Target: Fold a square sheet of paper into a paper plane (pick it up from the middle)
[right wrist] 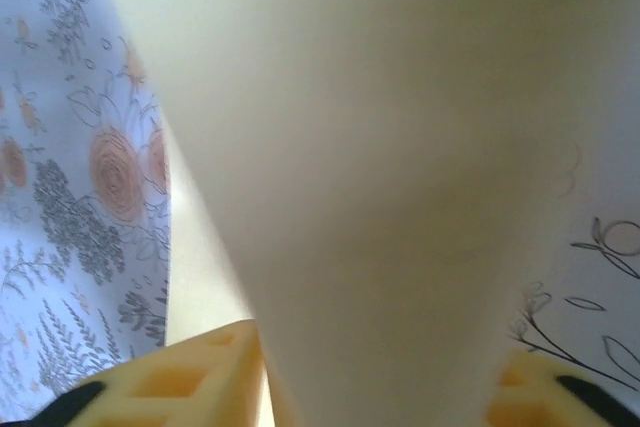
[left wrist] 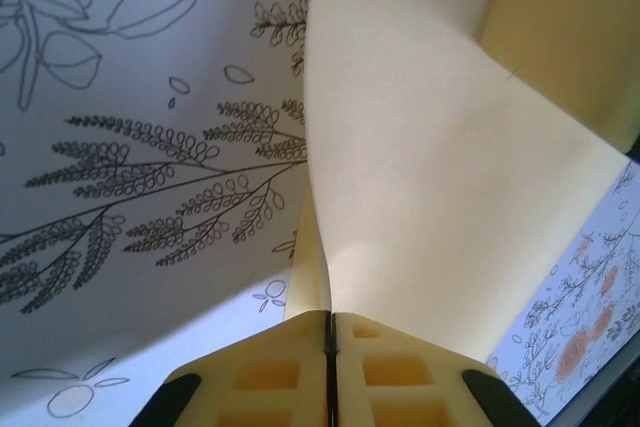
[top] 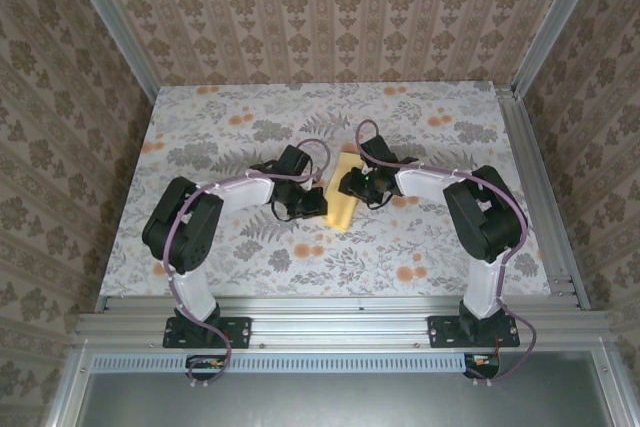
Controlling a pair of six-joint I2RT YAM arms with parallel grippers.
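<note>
As to the square sheet of paper [top: 342,209]: stands mid-table over the cloth [top: 420,247], runs lengthwise from near to far, and leans a little rightward at the far end. As to the left gripper [top: 312,202]: sits just left of the sheet, touches its near half, and comes in from the near left. As to the right gripper [top: 353,185]: sits just right of the sheet, at its far half, and comes in from the near right. In the left wrist view: rises from between the meeting fingers [left wrist: 260,377], cloth behind and to the left. In the right wrist view: passes between the parted fingers [right wrist: 190,382], cloth on both sides.
</note>
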